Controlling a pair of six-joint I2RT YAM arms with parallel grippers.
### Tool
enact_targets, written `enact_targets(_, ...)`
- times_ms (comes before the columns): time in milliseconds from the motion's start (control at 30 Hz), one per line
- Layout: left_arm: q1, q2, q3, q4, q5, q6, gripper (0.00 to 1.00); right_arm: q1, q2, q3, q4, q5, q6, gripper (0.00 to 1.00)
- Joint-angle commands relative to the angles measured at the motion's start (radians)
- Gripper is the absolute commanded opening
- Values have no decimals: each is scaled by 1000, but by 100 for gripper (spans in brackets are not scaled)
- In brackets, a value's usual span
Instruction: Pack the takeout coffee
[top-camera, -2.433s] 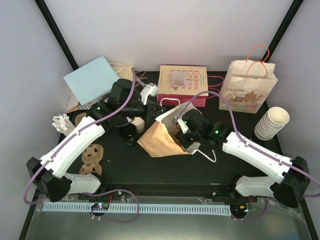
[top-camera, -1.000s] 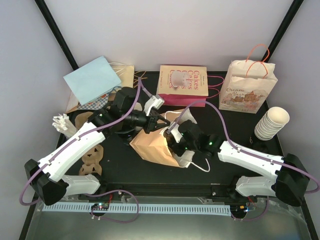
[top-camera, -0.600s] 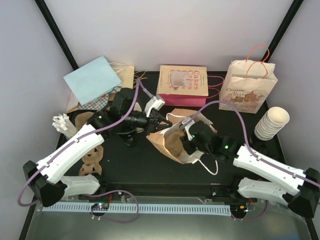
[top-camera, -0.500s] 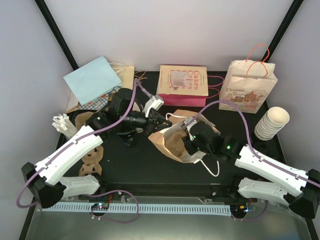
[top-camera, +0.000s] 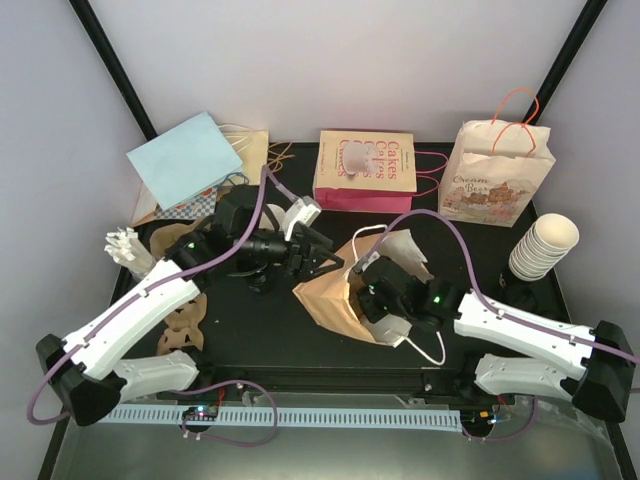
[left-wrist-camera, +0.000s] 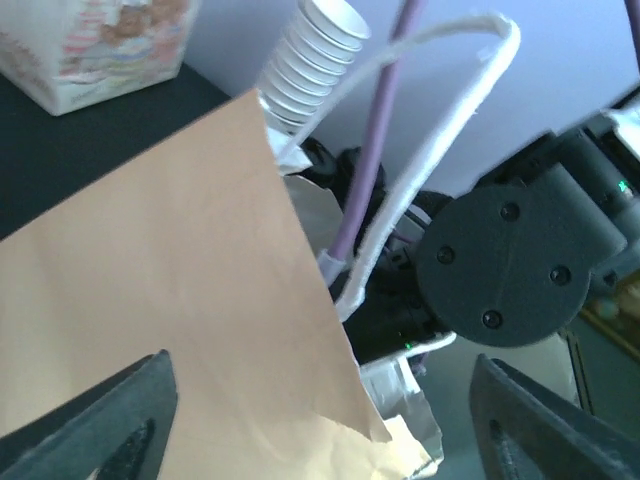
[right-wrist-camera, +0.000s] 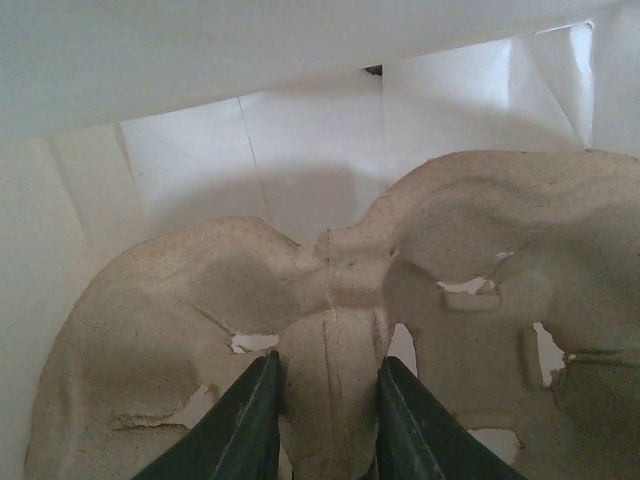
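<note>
Bag (top-camera: 325, 295) has slid a little toward the front, the left gripper (top-camera: 322, 262) now at its edge; coffee cup unseen, perhaps under that arm. Left wrist: fingers (left-wrist-camera: 100, 420) spread, bag's brown edge between, ungripped. Right wrist: right gripper (right-wrist-camera: 328, 430) pinches pulp carrier (right-wrist-camera: 180, 290) inside the bag, white walls close, little room; cup probably follows.

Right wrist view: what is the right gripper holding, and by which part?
The right gripper is shut on the cup carrier, pinching its raised middle ridge, inside the paper bag.
</note>
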Motion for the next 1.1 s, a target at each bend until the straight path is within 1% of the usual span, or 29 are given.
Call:
enact_targets(0,24,-95,-28,-77,-212,-54,87,17,7,-25,70,-16,-15,26)
enact_targets(100,77,-147,-101,-83,-290,-116,91,20,-12,-56,117,-37,-32,26)
enact_targets(167,133,-153,-143,-91,-287,-149,88,22,-30,-81,157,-49,-44,26)
enact_targets(233,174,-138,-172,-93,-267,-157,82,23,-44,-104,191,-55,-58,26)
enact_targets(300,187,-110,-178,-101,-259,-140,75,26,-53,-118,214,-60,-70,26)
enact_targets(400,191,-37,-154,-131,-261,-114,62,34,-60,-135,240,-62,-83,26)
enact_targets(500,191,47,-98,-202,-271,-95,49,37,-62,-148,254,-62,-87,26)
enact_targets(600,188,117,-75,-231,-276,-81,41,42,-56,-147,255,-63,-86,26)
enact_targets(667,186,139,-76,-225,-284,-79,39,46,-55,-147,257,-61,-86,26)
enact_targets(733,181,140,-71,-234,-323,-76,38,50,-54,-147,257,-58,-87,26)
enact_targets(1067,125,265,-41,-283,-416,-69,38,60,-58,-138,243,-53,-89,26)
